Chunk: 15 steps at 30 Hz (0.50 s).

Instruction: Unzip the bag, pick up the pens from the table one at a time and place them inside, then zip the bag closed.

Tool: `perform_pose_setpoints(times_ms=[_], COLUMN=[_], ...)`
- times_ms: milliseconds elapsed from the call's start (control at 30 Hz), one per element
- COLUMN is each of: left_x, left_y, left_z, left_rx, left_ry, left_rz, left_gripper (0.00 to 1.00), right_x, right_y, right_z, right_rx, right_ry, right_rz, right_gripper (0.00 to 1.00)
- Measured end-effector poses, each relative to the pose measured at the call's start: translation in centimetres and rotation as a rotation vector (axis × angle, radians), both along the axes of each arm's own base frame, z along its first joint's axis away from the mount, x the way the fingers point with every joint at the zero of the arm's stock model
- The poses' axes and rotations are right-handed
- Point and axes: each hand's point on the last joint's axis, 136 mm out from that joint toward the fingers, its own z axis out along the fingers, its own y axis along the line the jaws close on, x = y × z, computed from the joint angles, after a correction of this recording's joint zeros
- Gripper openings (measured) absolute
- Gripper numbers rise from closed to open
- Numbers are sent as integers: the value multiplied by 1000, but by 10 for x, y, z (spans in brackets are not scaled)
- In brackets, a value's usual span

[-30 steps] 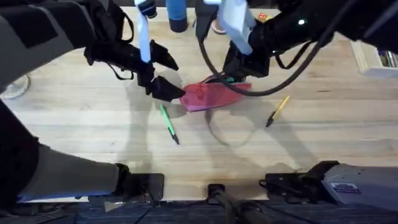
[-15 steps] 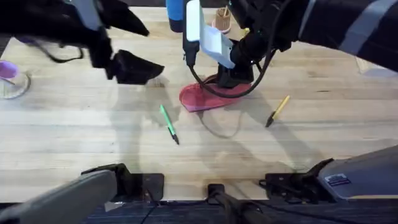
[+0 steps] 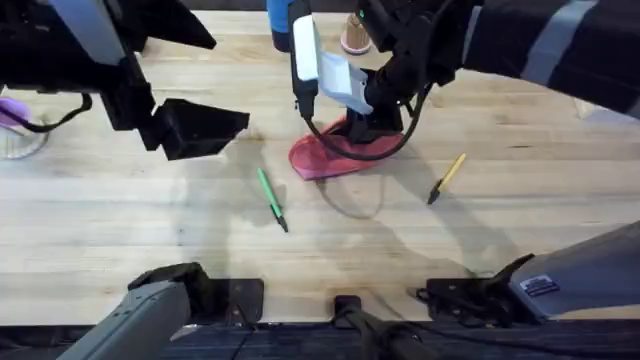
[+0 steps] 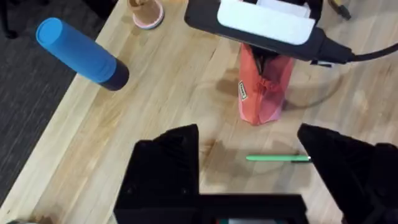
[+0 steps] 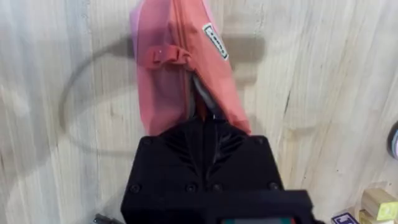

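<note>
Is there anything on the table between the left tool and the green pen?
Nothing visible. The left tool hangs open above bare table, and the green pen lies free on the wood, apart from the bag.

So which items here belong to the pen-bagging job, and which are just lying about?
Job:
- bag, right gripper on it
- green pen
- yellow pen
- left gripper, fingers apart, holding nothing

Lying about:
- blue cylinder
- small pink-based wooden piece
</note>
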Motion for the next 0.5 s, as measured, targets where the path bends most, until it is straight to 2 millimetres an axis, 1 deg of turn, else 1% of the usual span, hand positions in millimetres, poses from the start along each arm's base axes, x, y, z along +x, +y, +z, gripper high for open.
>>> perform_pose_setpoints(times_ms=[133, 200, 300, 333, 467, 500], left_x=[0, 0, 0, 0, 0, 0], left_y=[1, 1, 1, 1, 1, 1], left_z=[-1, -1, -1, -1, -1, -1], left_rx=[6, 7, 6, 6, 7, 6], left_ry=[3, 2, 2, 2, 2, 2], left_rz=[3, 4, 4, 4, 4, 4], left_gripper=[993, 993, 994, 994, 994, 994], right_x=[0, 0, 1, 1, 0, 0], right_y=[0, 0, 1, 1, 0, 0], right_z=[-2, -2, -9, -9, -10, -10], right_rx=[-3, -4, -13, -14, -17, -19], right_ry=[2, 1, 16, 17, 20, 24], right_rz=[7, 10, 10, 10, 13, 15], right_gripper=[31, 51, 155, 238, 817, 948])
